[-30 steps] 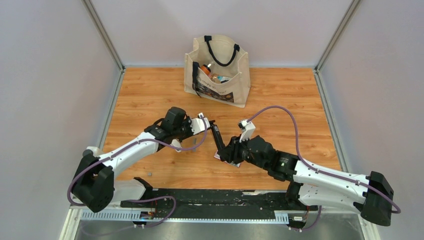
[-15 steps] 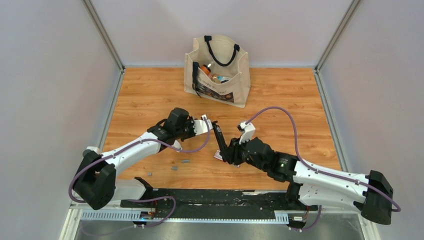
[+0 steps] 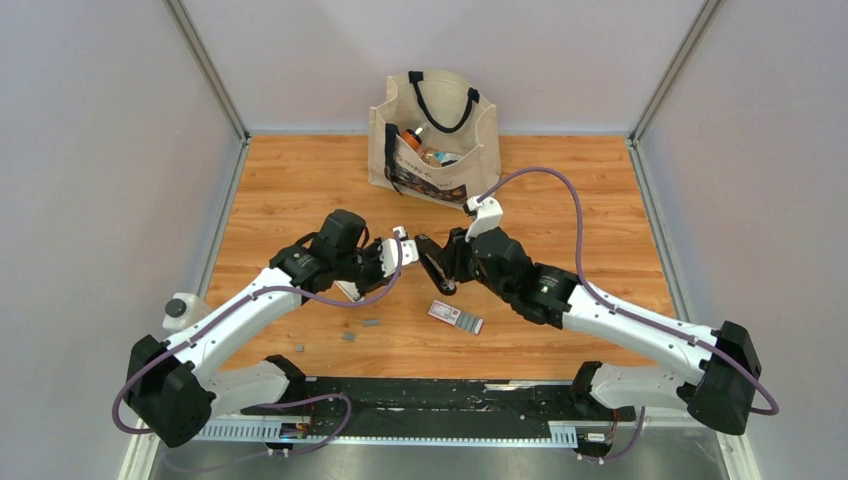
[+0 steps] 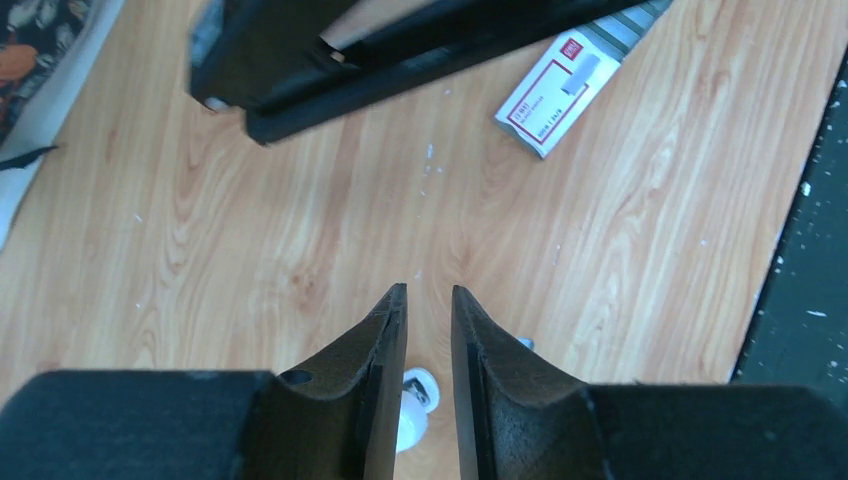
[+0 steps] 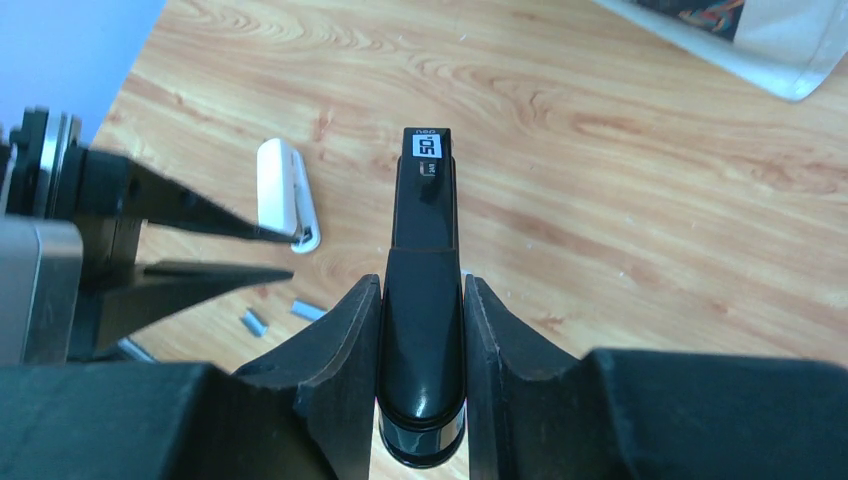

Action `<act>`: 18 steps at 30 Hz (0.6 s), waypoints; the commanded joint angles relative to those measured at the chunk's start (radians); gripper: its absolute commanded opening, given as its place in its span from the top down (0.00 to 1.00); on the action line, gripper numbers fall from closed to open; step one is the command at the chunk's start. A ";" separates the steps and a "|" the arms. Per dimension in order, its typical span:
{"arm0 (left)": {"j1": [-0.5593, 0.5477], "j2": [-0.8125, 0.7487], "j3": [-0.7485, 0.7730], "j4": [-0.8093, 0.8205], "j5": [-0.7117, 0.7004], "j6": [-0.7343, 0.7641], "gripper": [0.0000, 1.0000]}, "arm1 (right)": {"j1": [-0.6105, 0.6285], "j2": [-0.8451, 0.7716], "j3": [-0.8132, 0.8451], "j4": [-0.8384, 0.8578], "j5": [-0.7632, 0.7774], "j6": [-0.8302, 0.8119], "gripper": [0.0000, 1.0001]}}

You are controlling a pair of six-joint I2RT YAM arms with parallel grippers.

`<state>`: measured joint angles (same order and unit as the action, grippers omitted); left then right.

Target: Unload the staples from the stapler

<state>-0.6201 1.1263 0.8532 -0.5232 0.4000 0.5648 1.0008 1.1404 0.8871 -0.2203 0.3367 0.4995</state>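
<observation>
Right gripper (image 5: 420, 287) clamps the stapler (image 5: 424, 200); left gripper (image 4: 428, 296) is slightly parted, empty. Staples (image 3: 371, 322) lie out; next, probably check for leftovers.

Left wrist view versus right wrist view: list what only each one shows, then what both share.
Only the left wrist view: the red-and-white box lying on the wood. Only the right wrist view: the right hand shut on the stapler at its rounded end. Both: the stapler, the slightly open, empty left hand, and the wooden table.
</observation>
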 commanded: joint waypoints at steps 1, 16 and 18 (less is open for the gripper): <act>-0.003 -0.031 0.052 -0.095 0.027 -0.037 0.68 | -0.037 0.024 0.098 0.095 0.018 -0.065 1.00; -0.033 -0.003 0.023 -0.343 -0.053 0.152 0.42 | -0.105 0.315 0.162 0.344 -0.034 -0.370 1.00; -0.049 0.000 0.010 -0.342 -0.075 0.150 0.42 | -0.106 0.378 0.176 0.374 -0.036 -0.394 1.00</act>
<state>-0.6407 1.1225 0.8841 -0.8150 0.3618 0.6598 0.8948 1.4570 0.9813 -0.0658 0.3119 0.2169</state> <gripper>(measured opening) 0.576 0.333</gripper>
